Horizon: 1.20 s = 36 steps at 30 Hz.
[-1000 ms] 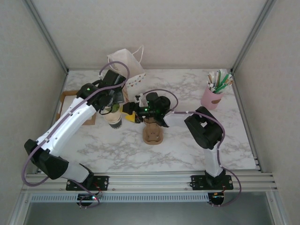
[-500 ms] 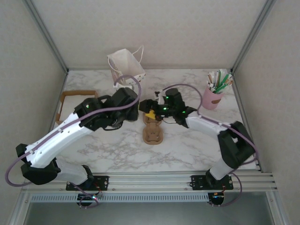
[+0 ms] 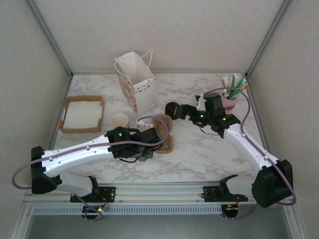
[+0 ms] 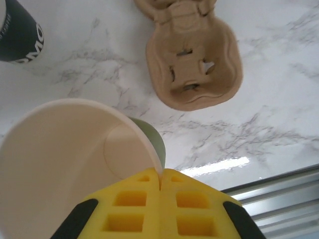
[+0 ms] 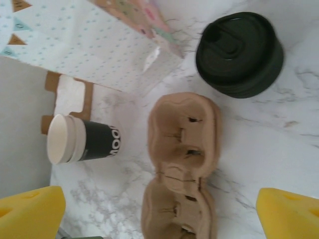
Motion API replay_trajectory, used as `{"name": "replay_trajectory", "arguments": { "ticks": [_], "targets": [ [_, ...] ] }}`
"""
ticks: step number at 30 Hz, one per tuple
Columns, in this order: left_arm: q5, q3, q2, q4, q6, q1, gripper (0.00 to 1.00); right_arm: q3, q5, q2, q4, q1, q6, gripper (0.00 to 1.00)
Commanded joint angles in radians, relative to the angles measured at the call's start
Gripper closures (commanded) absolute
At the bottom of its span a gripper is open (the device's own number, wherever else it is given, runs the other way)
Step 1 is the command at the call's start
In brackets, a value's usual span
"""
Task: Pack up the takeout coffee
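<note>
Bare marble tabletop (image 3: 209, 154) lay open right of the brown moulded-cardboard two-cup carrier (image 5: 182, 134). Behind and left of it crowded a white paper bag (image 3: 135, 82), a round black plastic lid (image 5: 239, 54) (perhaps several stacked) and a lidless dark paper-cup stack (image 5: 82, 139).

Bright, even light; soft shadows; glare streak on table (image 4: 219, 164); wrist-cam fgnd blurry.

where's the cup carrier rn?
Top view: cup carrier lies mid-table, in front of the paper bag, black lid just beyond it, cup stack to its left.
</note>
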Motion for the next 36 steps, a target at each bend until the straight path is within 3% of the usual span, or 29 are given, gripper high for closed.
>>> {"name": "replay_trajectory", "arguments": {
  "ticks": [1,13,21,24,29,36],
  "targets": [
    [0.009,-0.059,-0.004,0.064,-0.046,-0.010,1.00,-0.022,0.062,-0.006,-0.086,-0.015,-0.029,0.01],
    [-0.073,-0.167,0.113,0.136,-0.063,-0.011,1.00,0.005,0.121,0.060,-0.141,-0.021,-0.034,0.01],
    [-0.111,-0.142,0.190,0.170,-0.030,-0.011,0.98,0.013,0.132,0.087,-0.133,-0.022,-0.072,0.01],
    [-0.115,-0.137,0.188,0.181,-0.022,-0.012,0.88,0.036,0.120,0.108,-0.138,-0.021,-0.098,0.01],
    [-0.129,-0.120,0.139,0.185,-0.018,-0.003,0.51,0.111,0.119,0.160,-0.198,-0.022,-0.148,0.01],
    [-0.113,-0.118,0.029,0.218,0.030,0.063,0.25,0.265,0.109,0.276,-0.276,-0.016,-0.232,0.01]
  ]
}}
